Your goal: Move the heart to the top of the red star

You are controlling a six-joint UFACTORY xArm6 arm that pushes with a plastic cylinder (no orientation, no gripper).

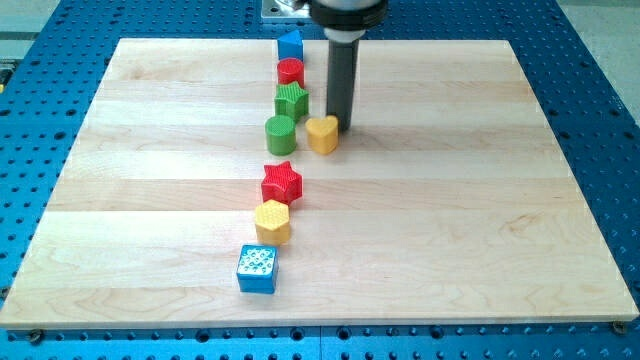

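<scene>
The blue cube (257,269) is closest. My tip (341,129) touches the yellow heart (322,133) at its 2 o'clock. The heart sits at 1 o'clock from the red star (281,183).

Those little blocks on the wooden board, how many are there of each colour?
Blue: 2, triangular block, cube
Red: 2, cylinder, star
Green: 2, star, cylinder
Yellow: 2, heart, hexagon
Total: 8
</scene>
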